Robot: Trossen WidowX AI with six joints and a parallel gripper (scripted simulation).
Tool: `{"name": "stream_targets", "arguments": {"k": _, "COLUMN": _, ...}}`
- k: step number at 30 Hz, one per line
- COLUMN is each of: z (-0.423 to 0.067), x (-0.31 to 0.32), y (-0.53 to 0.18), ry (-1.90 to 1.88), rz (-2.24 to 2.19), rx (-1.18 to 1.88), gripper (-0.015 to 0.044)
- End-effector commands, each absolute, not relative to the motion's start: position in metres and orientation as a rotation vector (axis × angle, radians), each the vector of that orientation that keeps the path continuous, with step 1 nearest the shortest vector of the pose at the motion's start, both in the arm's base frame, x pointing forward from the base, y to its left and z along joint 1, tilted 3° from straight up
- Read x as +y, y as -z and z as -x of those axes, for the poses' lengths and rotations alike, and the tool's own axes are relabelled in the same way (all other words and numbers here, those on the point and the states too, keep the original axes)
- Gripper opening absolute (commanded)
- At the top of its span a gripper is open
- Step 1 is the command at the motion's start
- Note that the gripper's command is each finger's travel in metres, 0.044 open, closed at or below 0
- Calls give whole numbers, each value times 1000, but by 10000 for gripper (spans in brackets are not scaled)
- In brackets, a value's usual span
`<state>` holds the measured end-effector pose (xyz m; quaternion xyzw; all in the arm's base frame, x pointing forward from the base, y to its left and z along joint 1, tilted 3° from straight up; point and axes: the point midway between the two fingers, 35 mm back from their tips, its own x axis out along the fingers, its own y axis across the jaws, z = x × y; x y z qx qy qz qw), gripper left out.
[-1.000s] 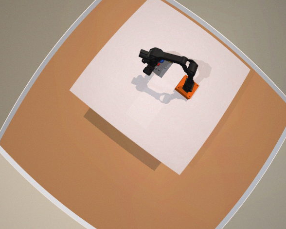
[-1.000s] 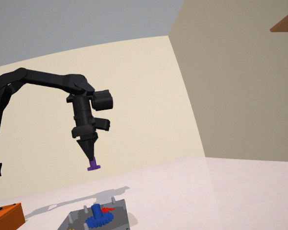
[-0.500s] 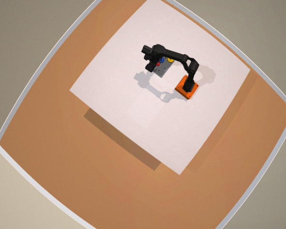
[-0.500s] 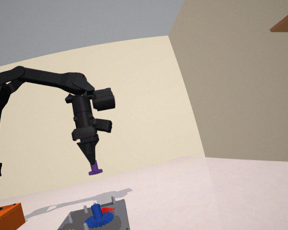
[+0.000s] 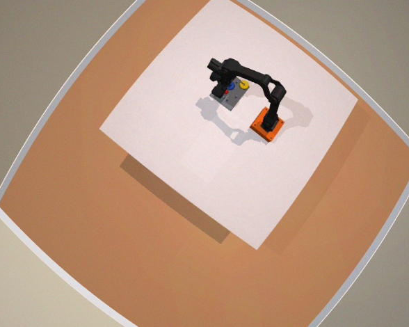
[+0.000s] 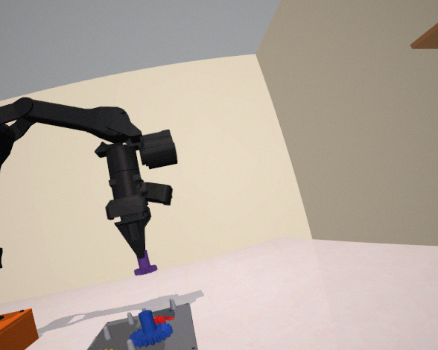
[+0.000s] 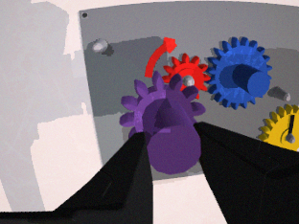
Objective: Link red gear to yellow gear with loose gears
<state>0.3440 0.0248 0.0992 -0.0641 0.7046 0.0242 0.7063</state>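
My gripper (image 6: 141, 256) (image 7: 171, 138) is shut on the handle of a purple gear (image 6: 145, 269) (image 7: 174, 150). It holds the gear upright, high above the grey board (image 5: 234, 102) (image 6: 185, 328) (image 7: 110, 100). In the wrist view the purple gear hides part of the board. The red gear (image 7: 198, 74) sits on its peg, with the red arrow (image 7: 152, 62) beside it. A blue gear (image 5: 231, 85) (image 6: 147, 324) (image 7: 259, 83) with a tall handle stands on the board beside the red gear. The yellow gear (image 5: 245, 85) (image 7: 275, 134) with a black stripe is at the board's side, apart from the purple gear.
Bare pegs show on the board: one peg (image 7: 103, 46) near a corner, one peg (image 7: 282, 93) between the blue and yellow gears, and others in the exterior view, such as a peg (image 6: 106, 333). The orange arm base (image 5: 257, 124) (image 6: 23, 328) stands near the board.
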Motion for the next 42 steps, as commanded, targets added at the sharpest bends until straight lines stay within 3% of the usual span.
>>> {"name": "stream_targets", "arguments": {"k": 1, "z": -344, "x": 13, "y": -97, "ry": -53, "rz": 147, "rx": 1563, "gripper": 0}}
{"name": "stream_targets", "arguments": {"k": 42, "z": -331, "x": -87, "y": -74, "ry": -52, "rz": 149, "rx": 1563, "gripper": 0}}
